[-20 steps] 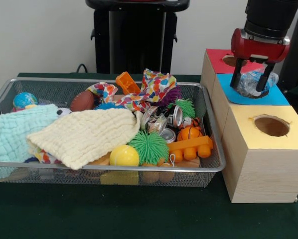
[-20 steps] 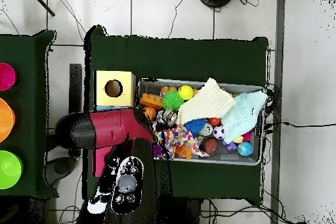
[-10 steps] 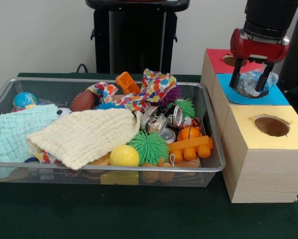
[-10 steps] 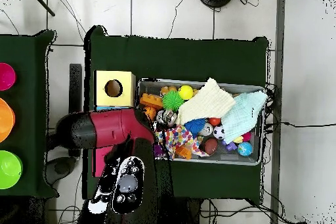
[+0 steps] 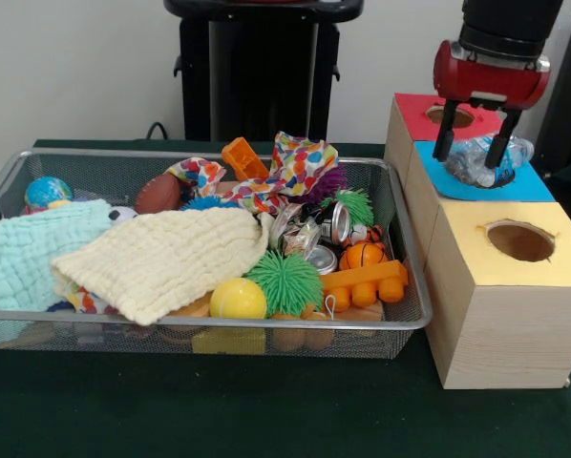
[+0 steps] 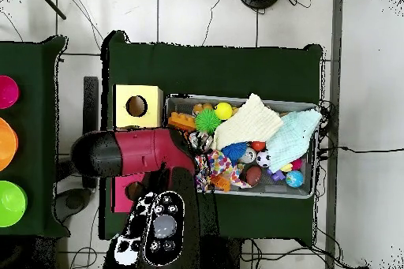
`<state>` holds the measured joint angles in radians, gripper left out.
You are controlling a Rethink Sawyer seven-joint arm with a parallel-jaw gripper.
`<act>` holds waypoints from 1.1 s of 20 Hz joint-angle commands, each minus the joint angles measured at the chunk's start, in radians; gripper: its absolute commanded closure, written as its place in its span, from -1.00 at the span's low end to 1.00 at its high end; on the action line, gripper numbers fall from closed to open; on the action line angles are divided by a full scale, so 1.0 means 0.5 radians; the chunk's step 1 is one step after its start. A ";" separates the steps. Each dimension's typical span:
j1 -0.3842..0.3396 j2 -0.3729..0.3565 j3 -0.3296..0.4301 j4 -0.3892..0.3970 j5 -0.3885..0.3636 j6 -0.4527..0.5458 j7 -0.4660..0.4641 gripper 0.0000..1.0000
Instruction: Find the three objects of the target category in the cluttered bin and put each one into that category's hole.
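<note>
The hand [image 5: 475, 148] is seen spread above the blue box top [image 5: 515, 186], its two fingers standing either side of a crumpled clear plastic bottle [image 5: 486, 160] but not pinching it. The bottle lies on the blue top, presumably over that category's hole, which is hidden beneath it. It is judged that the bottle has been let go there and has not dropped through, since its bulk sits above the surface. In the overhead view the blue top is covered by the red arm [image 6: 138, 154], so nothing more can be told from above.

Three box tops are counted in the front view: a red one [image 5: 414, 119] behind the blue top, the blue one, and a yellow one [image 5: 524, 250] in front of it. Holes are visible in the red and yellow tops only.

Left of the blue top stands one wire mesh bin [image 5: 219, 322] on the green-covered table [image 5: 266, 410]. Counted in it are:

- two cloths laid over other things, one cream [image 5: 171, 260] and one pale green [image 5: 23, 253], which is why the contents below cannot be counted;
- one spotted fabric piece [image 5: 290, 172];
- two green spiky balls [image 5: 284, 281];
- one yellow ball [image 5: 237, 300];
- one small basketball [image 5: 364, 255];
- one brown toy football [image 5: 158, 193];
- one globe ball [image 5: 48, 192];
- crushed metal cans [image 5: 309, 234], their number unclear.

Which remaining items belong to the bottle's category cannot be settled.
</note>
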<state>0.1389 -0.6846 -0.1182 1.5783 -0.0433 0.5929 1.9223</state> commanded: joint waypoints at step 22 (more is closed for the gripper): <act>-0.047 -0.317 0.089 0.273 0.045 0.262 0.213 -1.00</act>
<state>0.1185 -0.8459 -0.1182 1.5939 -0.0418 0.6187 1.9223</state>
